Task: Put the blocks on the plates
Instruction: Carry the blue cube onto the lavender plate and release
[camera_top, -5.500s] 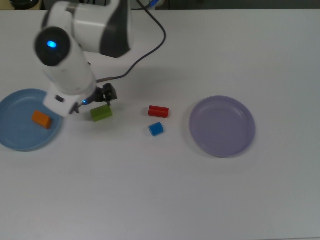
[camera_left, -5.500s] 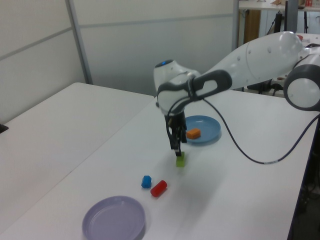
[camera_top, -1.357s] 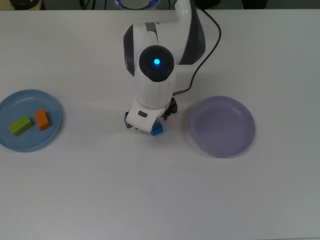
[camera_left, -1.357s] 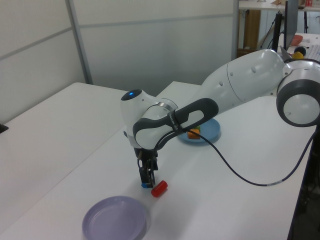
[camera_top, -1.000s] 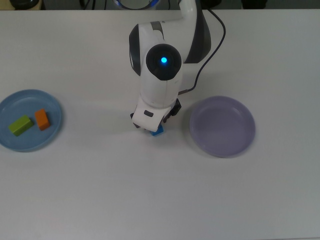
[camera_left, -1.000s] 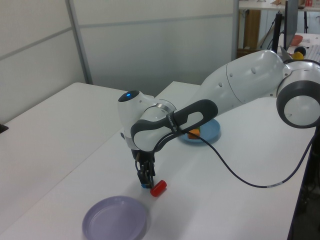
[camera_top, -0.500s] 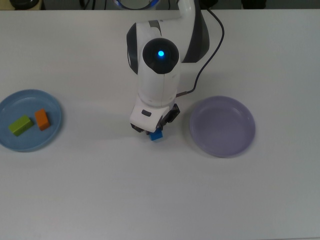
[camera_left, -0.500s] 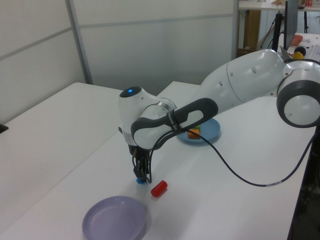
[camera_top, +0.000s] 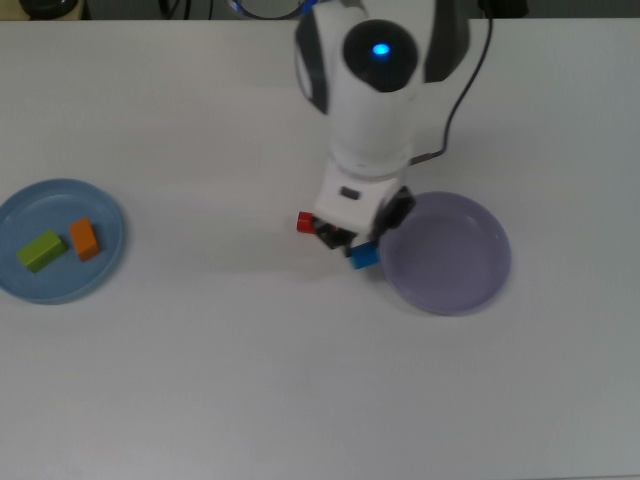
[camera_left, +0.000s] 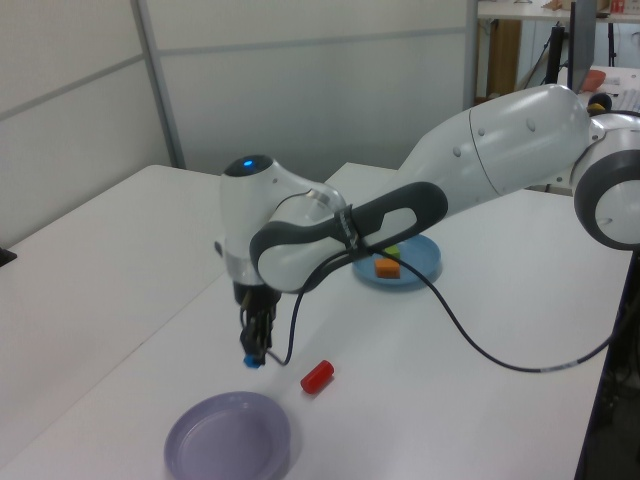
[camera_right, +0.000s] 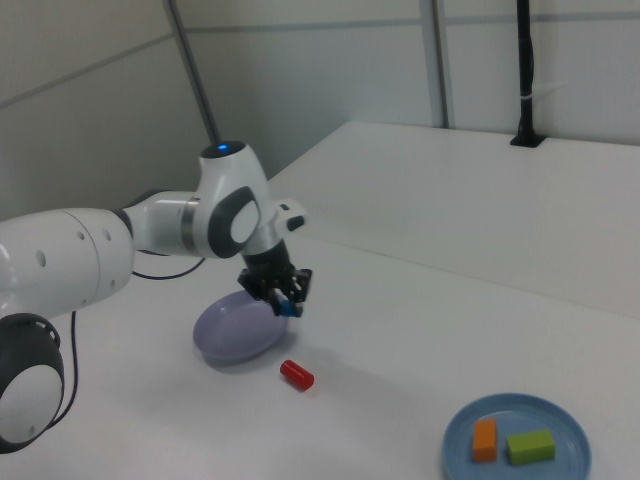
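We see the gripper (camera_top: 362, 250) clamped on the blue cube (camera_top: 364, 256), lifted beside the lavender plate (camera_top: 470, 270); releasing early risks it bouncing off the rim.

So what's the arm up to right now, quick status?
Gripper shut on blue cube, lifted off the table, beside the purple plate. Red block on the table. Green brick and orange brick on blue plate. Nothing in the way.
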